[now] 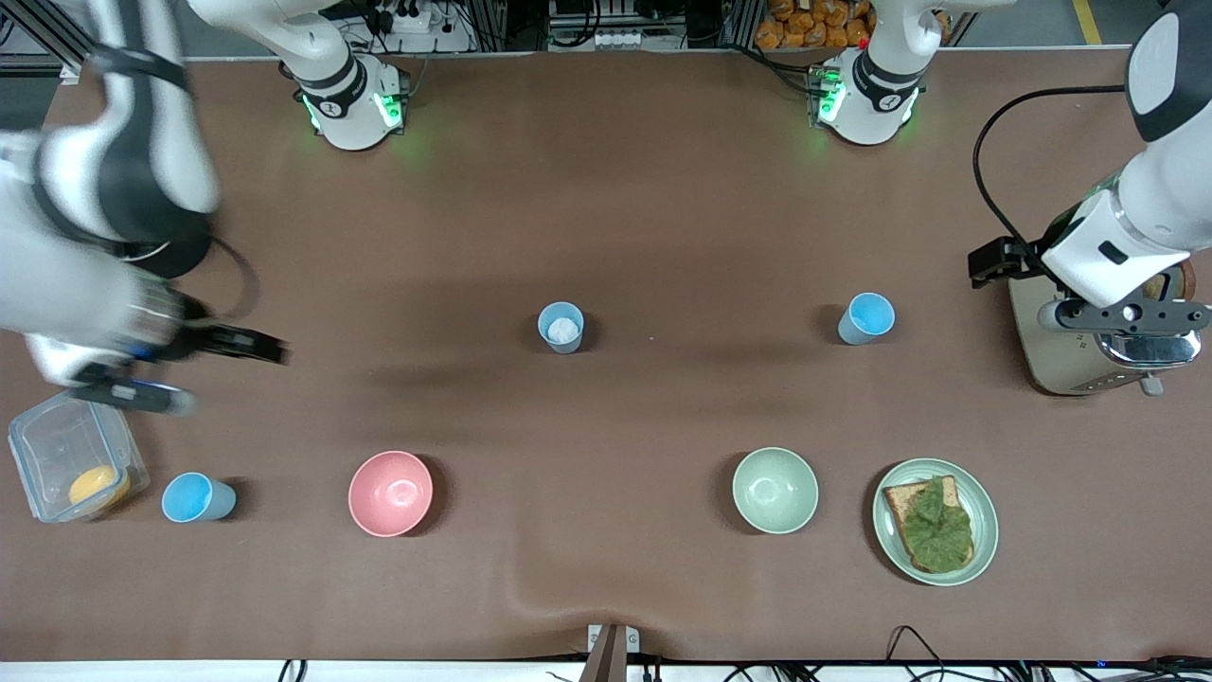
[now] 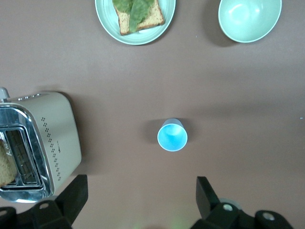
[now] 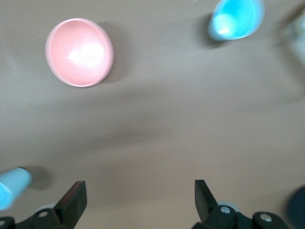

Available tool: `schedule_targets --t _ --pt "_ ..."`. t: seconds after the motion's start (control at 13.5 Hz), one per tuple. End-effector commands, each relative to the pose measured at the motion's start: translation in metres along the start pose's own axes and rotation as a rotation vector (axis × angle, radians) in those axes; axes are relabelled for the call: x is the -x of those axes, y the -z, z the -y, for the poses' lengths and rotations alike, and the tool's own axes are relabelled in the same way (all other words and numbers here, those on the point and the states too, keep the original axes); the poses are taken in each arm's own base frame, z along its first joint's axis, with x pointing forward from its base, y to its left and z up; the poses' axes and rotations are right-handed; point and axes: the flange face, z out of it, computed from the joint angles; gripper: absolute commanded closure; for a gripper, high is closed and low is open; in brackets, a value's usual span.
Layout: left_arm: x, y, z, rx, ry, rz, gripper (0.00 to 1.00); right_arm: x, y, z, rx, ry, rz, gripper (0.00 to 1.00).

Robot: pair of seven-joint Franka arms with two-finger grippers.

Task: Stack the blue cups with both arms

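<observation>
Three blue cups stand upright on the brown table. One with a whitish inside is mid-table. A sky-blue one stands toward the left arm's end, beside the toaster. Another sky-blue cup stands nearer the front camera, between the pink bowl and a clear box. My left gripper hangs open and empty over the table by the toaster. My right gripper is open and empty above the table next to the clear box, blurred with motion. The mid-table cup shows at the right wrist view's edge.
A toaster stands under the left hand. A pink bowl, a pale green bowl and a plate with leaf-topped toast line the nearer side. A clear box holds something orange.
</observation>
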Motion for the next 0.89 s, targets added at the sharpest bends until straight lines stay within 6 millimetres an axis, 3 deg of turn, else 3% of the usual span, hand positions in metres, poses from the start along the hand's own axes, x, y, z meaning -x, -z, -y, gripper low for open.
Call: schedule_targets --t 0.0,0.15,0.3,0.52,0.82 --pt "-0.009 -0.006 0.002 0.039 -0.008 -0.014 0.00 0.035 0.028 -0.038 0.031 0.048 0.037 0.00" --pt "-0.012 -0.031 0.001 0.041 -0.007 -0.017 0.00 0.050 0.051 -0.052 0.029 0.028 0.072 0.00" --pt "-0.028 -0.076 0.001 0.073 0.006 -0.049 0.00 0.062 0.069 -0.058 0.030 0.022 0.090 0.00" --pt "-0.031 -0.147 -0.010 0.094 0.021 -0.050 0.00 0.077 0.086 -0.058 0.026 0.034 0.095 0.00" --pt "-0.009 -0.232 -0.050 0.190 0.068 -0.075 0.00 0.078 0.081 -0.056 0.033 0.030 0.120 0.00"
